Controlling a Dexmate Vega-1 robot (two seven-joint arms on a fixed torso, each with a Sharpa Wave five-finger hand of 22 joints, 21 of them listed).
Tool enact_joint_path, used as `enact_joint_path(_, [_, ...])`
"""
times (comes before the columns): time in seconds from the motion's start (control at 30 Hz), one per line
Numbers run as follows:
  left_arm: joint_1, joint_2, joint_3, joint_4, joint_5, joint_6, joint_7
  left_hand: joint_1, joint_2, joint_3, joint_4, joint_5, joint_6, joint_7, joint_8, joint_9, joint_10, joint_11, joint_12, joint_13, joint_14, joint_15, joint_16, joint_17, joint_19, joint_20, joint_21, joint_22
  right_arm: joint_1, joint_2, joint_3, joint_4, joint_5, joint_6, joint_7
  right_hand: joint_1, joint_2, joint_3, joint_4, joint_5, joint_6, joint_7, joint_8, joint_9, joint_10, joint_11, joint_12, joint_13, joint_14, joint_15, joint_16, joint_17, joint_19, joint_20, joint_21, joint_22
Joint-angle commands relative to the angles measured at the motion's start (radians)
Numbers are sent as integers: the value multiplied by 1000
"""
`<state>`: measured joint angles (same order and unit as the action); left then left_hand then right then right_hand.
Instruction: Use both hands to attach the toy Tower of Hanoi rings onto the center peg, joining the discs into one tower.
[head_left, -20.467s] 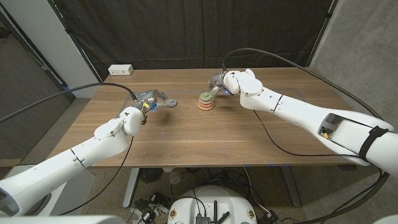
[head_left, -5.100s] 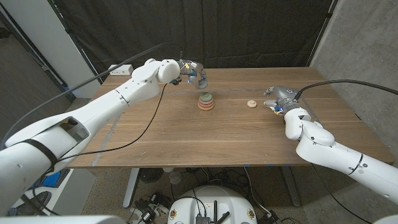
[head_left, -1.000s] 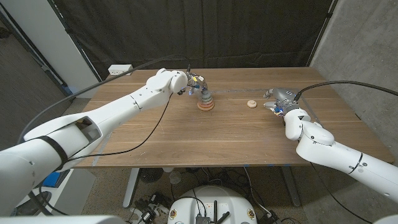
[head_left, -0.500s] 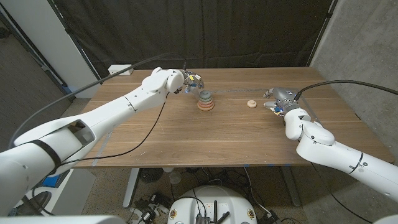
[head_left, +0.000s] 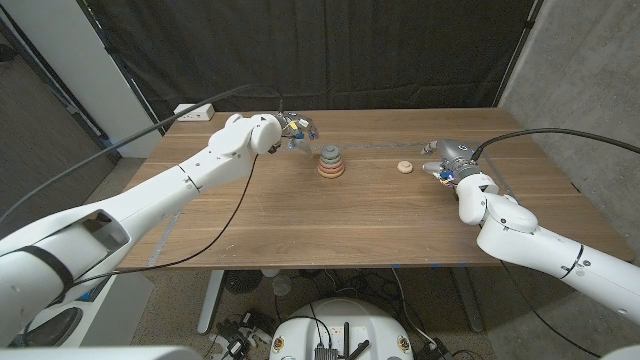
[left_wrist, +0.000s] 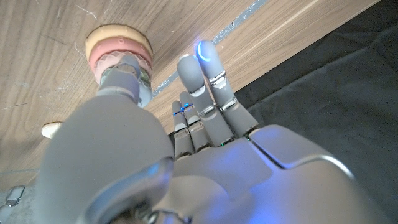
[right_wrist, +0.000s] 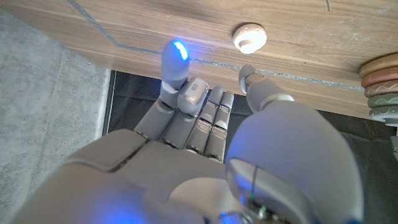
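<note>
One stacked tower of coloured wooden rings (head_left: 331, 161); one loose cream wooden cap (head_left: 405, 167). Left hand (head_left: 297, 131) beside the tower, fingers apart, empty. Right hand (head_left: 447, 160) near the cap, fingers spread, empty.

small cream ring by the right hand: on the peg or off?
Off. The cream ring lies loose on the table, apart from the ring stack and short of the right hand.

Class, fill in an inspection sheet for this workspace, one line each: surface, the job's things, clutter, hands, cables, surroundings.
Surface: wooden table, with a thin pale line on it.
Job's things: ring stack standing mid-table; small cream disc lying apart to its right.
Clutter: nothing seen.
Hands: left hand just beside the stack, holding nothing; right hand near the disc, holding nothing.
Cables: black cable trailing from the left arm across the table; another looping off the right arm.
Surroundings: black curtain behind; white power strip at the far left corner.
</note>
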<state>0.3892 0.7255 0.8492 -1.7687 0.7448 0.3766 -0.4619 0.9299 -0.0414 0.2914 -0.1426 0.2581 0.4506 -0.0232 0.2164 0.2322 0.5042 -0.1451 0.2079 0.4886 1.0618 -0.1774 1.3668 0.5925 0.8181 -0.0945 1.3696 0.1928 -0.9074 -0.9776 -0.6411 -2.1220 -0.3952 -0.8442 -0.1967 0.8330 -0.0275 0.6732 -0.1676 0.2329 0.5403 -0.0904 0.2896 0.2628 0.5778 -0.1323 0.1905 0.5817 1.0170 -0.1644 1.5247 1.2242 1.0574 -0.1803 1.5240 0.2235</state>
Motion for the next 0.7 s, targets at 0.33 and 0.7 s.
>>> enact_joint_path(0.33, [211,114,-136,-189,-1,127,138,13,6,4,-14,1,29,-1,7,-3,24,0,3,-10,47,-41,44,42,48,-115,35,3,-22,-1,24,12,-28,58,-16,0,-18,3,-2,2,-48,11,-21,4,-51,2,-9,-1,-4,-51,2,6,-2,-39,1,2])
enact_joint_path(0.7, [318,150,-201,-223,-56,169,241,13,8,8,-13,2,36,-1,5,-5,40,-5,5,-19,47,-41,42,46,45,-115,38,-1,-13,2,21,27,-36,83,8,-2,-25,4,-2,1,-62,14,-27,4,-59,-1,-4,-5,-11,-51,-1,6,-6,-39,0,1])
